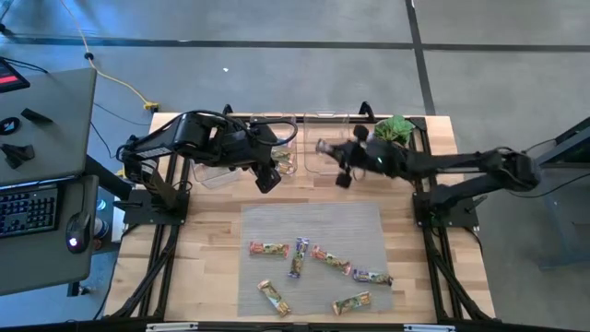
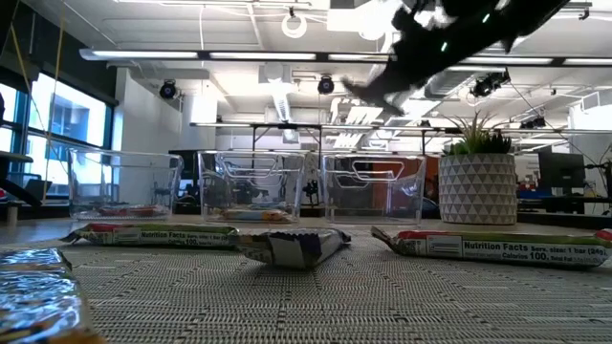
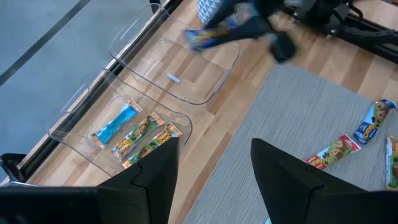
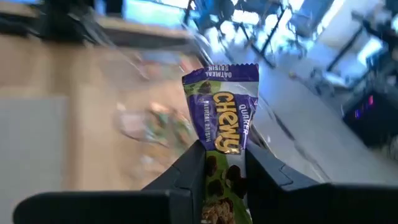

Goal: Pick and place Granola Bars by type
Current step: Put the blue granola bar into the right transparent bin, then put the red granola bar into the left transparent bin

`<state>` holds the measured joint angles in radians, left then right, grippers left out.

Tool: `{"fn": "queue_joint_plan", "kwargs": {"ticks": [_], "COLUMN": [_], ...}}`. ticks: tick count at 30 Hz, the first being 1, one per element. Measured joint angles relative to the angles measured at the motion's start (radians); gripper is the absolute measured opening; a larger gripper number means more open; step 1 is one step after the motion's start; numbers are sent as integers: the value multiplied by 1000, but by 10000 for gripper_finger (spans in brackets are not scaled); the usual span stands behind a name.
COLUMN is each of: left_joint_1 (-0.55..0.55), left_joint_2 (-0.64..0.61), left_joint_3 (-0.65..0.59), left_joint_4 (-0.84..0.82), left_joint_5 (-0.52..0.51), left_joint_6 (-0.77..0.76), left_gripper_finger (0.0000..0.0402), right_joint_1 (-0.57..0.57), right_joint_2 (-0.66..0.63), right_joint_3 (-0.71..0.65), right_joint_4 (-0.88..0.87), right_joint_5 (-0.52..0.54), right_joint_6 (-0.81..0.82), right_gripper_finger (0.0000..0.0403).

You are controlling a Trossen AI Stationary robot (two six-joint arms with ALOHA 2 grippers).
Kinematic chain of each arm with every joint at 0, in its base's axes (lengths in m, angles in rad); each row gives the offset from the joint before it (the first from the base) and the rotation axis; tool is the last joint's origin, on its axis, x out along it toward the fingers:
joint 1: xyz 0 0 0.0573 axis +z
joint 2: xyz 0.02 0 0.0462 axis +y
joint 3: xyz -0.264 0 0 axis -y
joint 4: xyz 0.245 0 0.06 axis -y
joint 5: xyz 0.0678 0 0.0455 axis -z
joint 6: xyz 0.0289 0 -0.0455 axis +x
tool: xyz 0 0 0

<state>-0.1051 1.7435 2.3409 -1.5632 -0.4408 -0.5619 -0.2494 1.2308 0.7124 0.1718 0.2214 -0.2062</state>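
Note:
My right gripper (image 1: 337, 153) is shut on a purple granola bar (image 4: 221, 112) above the rightmost clear bin (image 1: 327, 157). In the left wrist view the bar (image 3: 211, 34) hangs over the bins. My left gripper (image 3: 214, 146) is open and holds nothing; it hovers at the near side of the middle bin (image 1: 277, 157). Several bars lie flat on the grey mat (image 1: 309, 221), among them green-orange ones (image 1: 268, 248) and a blue-purple one (image 1: 299, 256). One bin (image 3: 93, 146) holds a blue bar (image 3: 115, 127) and green-orange bars (image 3: 140, 134). My right gripper pinches the purple bar between its two fingers at one end (image 4: 219, 171). Most of the wrapper sticks out past the fingertips (image 4: 186, 165). The fingers reach in from the table's right, about level. The bar is lifted clear, over the bins.
Three clear bins stand in a row at the table's far side (image 2: 253, 186). A potted plant (image 1: 395, 129) sits at the far right corner, just behind my right arm. A desk with a keyboard (image 1: 28, 207) stands left of the table.

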Motion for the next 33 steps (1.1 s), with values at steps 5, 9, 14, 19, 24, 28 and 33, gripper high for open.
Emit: {"fn": "queue_joint_plan", "kwargs": {"ticks": [5,9,14,19,24,28,33], "left_joint_1": [0,0,0,0,0,0,0], "left_joint_2": [0,0,0,0,0,0,0], "left_joint_3": [0,0,0,0,0,0,0], "left_joint_4": [1,1,1,0,-4,-8,-8], "left_joint_5": [0,0,0,-19,-18,-17,-17], "left_joint_6": [-11,-12,-12,-11,-11,-11,-11], "left_gripper_finger": [193,193,193,193,193,193,193], "right_joint_1": [-170,-219,-229,-225,-178,-80,143], "right_joint_2": [162,265,336,305,164,33,-53], "right_joint_3": [0,0,3,0,57,83,86], "right_joint_4": [53,57,122,155,45,-121,-320], "right_joint_5": [-115,-135,-200,-191,-239,-418,-433], "right_joint_6": [23,23,31,20,20,46,123], "right_gripper_finger": [89,115,143,151,151,151,151]}}
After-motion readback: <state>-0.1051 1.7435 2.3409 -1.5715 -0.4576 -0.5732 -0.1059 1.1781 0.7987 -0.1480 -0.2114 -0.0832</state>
